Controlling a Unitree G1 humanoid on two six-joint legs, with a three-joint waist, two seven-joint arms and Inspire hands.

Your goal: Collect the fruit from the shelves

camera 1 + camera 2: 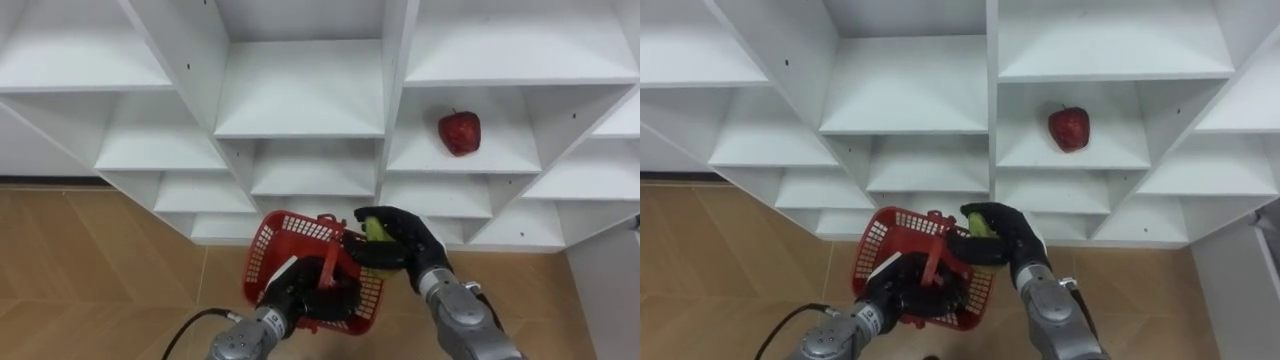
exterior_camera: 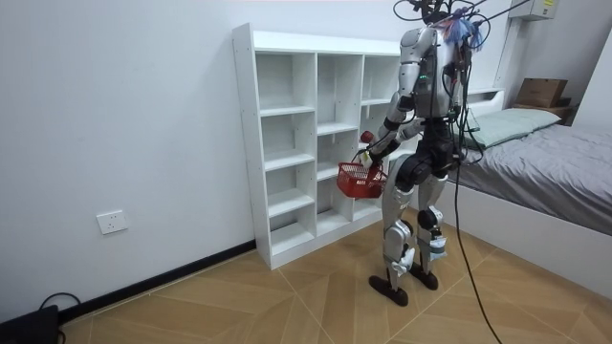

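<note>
One yellow-green fruit (image 1: pixel 375 229) is clamped in the right hand (image 1: pixel 412 243), held just over the red basket (image 1: pixel 265 250), whose handle the left hand (image 1: pixel 298 293) grips. One red apple (image 1: pixel 459 132) lies on a closet shelf (image 1: pixel 300 110) further up, uncollected. The task looks about midway.
</note>
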